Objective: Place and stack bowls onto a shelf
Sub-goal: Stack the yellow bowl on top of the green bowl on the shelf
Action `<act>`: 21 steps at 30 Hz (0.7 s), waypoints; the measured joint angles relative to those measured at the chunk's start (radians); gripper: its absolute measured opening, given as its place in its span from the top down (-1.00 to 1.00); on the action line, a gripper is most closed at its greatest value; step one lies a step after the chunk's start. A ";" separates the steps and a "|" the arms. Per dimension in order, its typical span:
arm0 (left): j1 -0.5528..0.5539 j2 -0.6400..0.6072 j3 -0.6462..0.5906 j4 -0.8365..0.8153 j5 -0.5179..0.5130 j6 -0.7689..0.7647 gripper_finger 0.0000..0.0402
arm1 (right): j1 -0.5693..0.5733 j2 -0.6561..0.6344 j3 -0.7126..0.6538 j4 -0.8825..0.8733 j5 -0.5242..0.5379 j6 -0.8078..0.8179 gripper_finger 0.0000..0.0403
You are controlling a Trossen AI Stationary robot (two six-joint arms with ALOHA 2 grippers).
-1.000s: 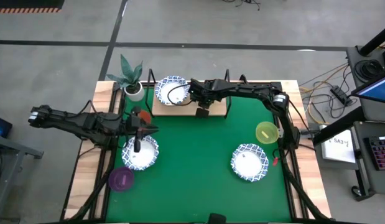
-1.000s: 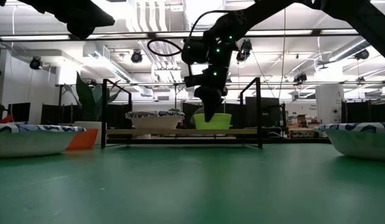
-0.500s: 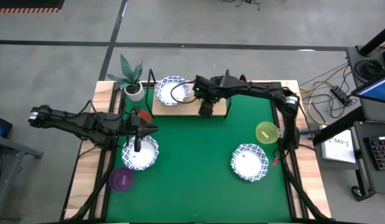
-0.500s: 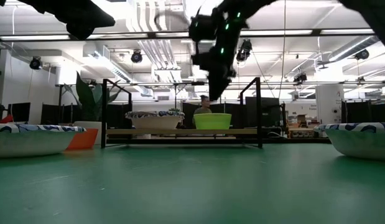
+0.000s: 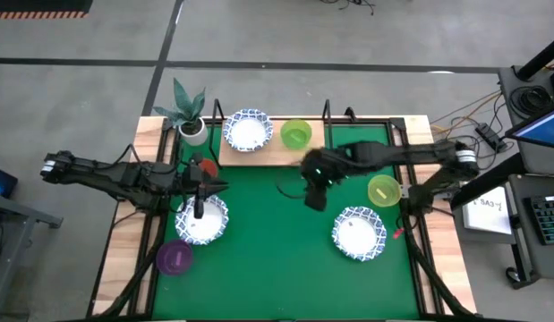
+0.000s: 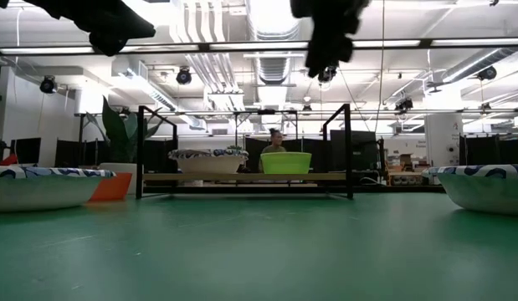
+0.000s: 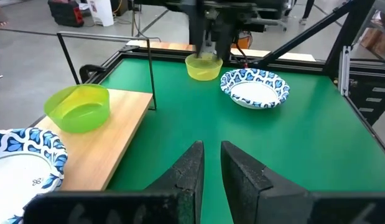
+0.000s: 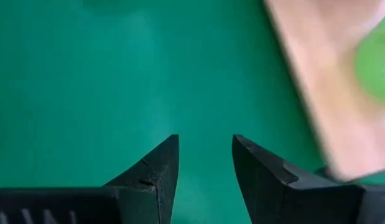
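Observation:
The shelf [image 5: 275, 154] stands at the table's far edge. On its wood board rest a blue-patterned bowl [image 5: 246, 131] and a green bowl [image 5: 296, 134], side by side, each on its base. My right gripper [image 5: 314, 199] hangs open high over the green mat, nearer than the shelf, with nothing between its fingers [image 8: 156, 163]. My left gripper [image 7: 211, 155] hovers shut and empty above a second patterned bowl [image 5: 203, 221] at the mat's left. A third patterned bowl [image 5: 358, 233] and a yellow-green bowl [image 5: 384, 190] sit on the mat at the right.
A purple bowl [image 5: 175, 258] lies at the near left, partly off the mat. A red bowl [image 5: 205, 166] shows behind the left arm. A small potted plant [image 5: 192, 125] stands left of the shelf. The shelf's black posts [image 6: 348, 150] rise at its ends.
My right gripper has let go of the green bowl, risen clear of it and drawn back from the shelf toward the table's near edge and a little to the right. The green bowl stays upright on the shelf board beside the patterned bowl.

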 joint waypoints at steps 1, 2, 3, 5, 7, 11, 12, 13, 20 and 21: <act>0.000 0.000 0.000 0.000 0.000 0.000 0.82 | 0.020 -0.026 -0.041 0.021 0.000 0.050 0.32; 0.000 0.000 0.000 0.000 0.000 0.000 0.82 | 0.035 -0.051 -0.079 0.036 0.000 0.107 0.33; 0.000 0.000 0.000 -0.002 0.000 0.000 0.82 | 0.047 -0.073 -0.116 0.043 0.000 0.171 0.34; 0.000 0.001 0.000 -0.003 0.000 0.001 0.82 | 0.063 -0.117 -0.190 0.038 0.000 0.299 0.34; 0.000 0.002 0.000 -0.006 0.000 0.003 0.82 | 0.074 -0.157 -0.262 0.027 0.000 0.428 0.34; 0.000 0.005 0.000 -0.007 0.000 0.021 0.82 | 0.072 -0.222 -0.392 -0.083 0.016 0.652 0.31; 0.000 0.005 0.000 -0.007 0.000 0.026 0.82 | 0.070 -0.236 -0.423 -0.117 0.044 0.695 0.30; 0.000 0.005 0.000 -0.007 0.000 0.029 0.82 | 0.064 -0.247 -0.455 -0.147 0.078 0.741 0.29; 0.000 0.005 0.000 -0.007 0.000 0.035 0.82 | 0.004 -0.287 -0.635 -0.193 0.133 0.935 0.26; 0.000 0.005 0.000 -0.006 0.000 0.035 0.82 | -0.005 -0.287 -0.650 -0.192 0.133 0.939 0.26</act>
